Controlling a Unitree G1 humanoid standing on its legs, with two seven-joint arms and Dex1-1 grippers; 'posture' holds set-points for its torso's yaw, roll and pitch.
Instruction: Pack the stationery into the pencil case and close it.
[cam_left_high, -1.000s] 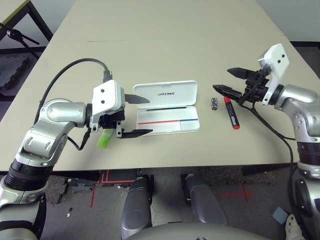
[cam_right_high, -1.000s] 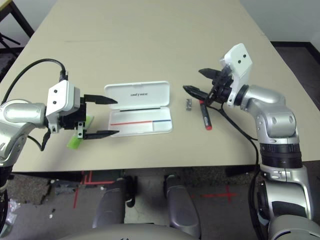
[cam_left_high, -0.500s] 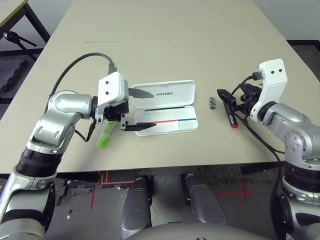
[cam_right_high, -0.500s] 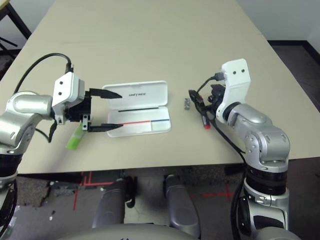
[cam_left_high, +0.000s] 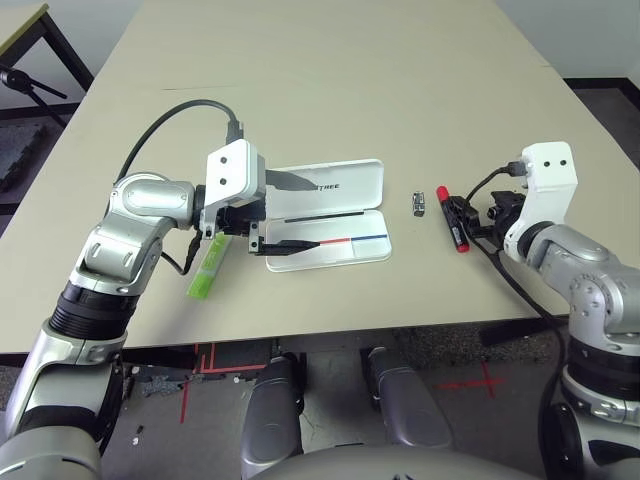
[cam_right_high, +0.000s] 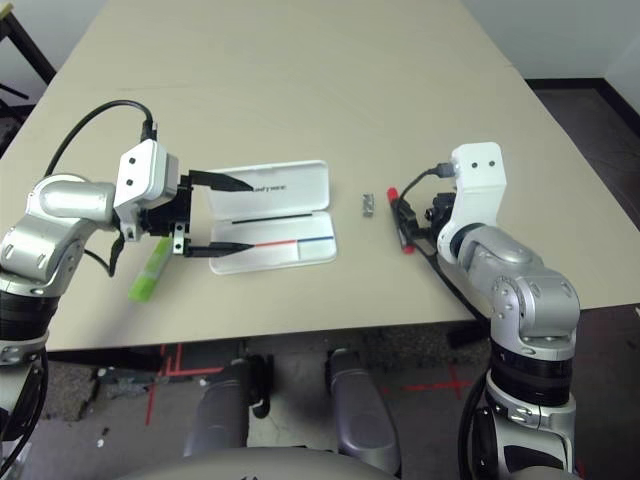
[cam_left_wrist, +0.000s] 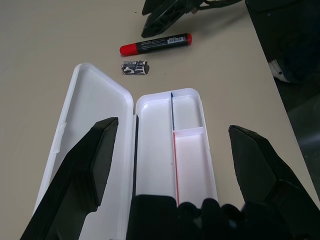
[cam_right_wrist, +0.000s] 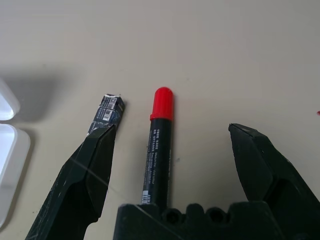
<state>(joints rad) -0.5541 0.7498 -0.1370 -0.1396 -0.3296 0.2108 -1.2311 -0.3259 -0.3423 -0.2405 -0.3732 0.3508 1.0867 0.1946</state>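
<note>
Your right pincer (cam_right_wrist: 170, 165), spread wide, straddles the red marker (cam_right_wrist: 158, 145) on the bench (cam_left_high: 330, 80), ready to pinch. Your left pincer (cam_left_wrist: 175, 165), equally wide and empty, hovers over the open pencil case (cam_left_high: 330, 212); the green highlighter (cam_left_high: 205, 274) lies beside it.

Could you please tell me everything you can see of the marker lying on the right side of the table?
The slim marker with a black printed barrel and a red cap lies flat on the beige table, to the right of the open white plastic pencil case. White lettering runs along its barrel. Its red cap points away from the robot. The small black-and-silver clip-like piece lies just beside it, apart. The right claw is open, one finger on each side of the barrel, neither touching it.
</note>
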